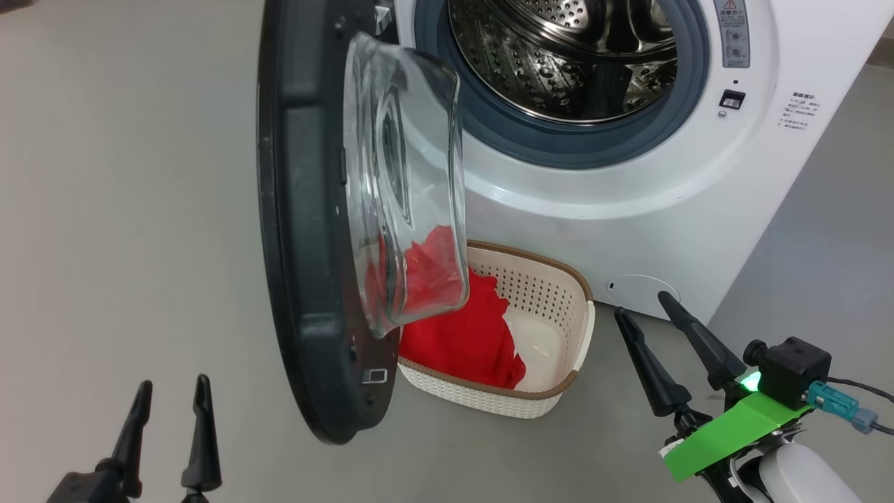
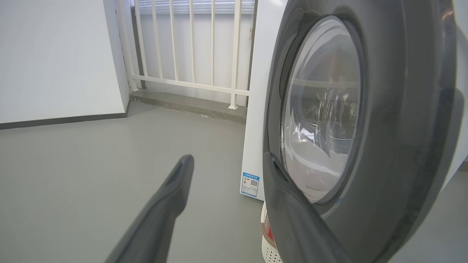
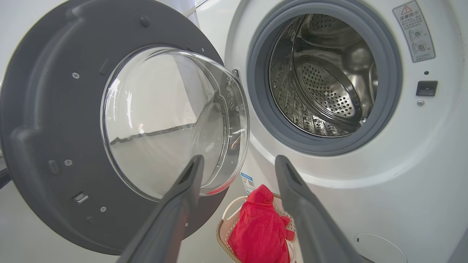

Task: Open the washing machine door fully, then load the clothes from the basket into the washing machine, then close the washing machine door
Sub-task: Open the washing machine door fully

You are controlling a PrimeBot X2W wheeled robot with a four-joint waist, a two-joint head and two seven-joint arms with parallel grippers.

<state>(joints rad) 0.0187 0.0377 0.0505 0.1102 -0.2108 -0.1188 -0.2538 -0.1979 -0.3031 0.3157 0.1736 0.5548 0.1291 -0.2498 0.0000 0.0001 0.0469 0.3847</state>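
Lying heaped in the basket (image 1: 552, 288), the clothes (image 1: 461, 342) cover one side.

Grey label (image 3: 414, 31) with red warning triangle at two o'clock on the washing machine (image 3: 365, 190) front, characters unreadable, small printed lines (image 1: 800, 112) at three o'clock, illegible, blue sticker (image 2: 250, 184) on its side, illegible

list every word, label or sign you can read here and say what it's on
No text here is clear enough to quote.
Grey sticker, upper right of the washing machine front: a red warning triangle; the characters under it are too small to read.
Blue label, low on the machine's side: print too small to read.
Dark print, right part of the front: blurred.
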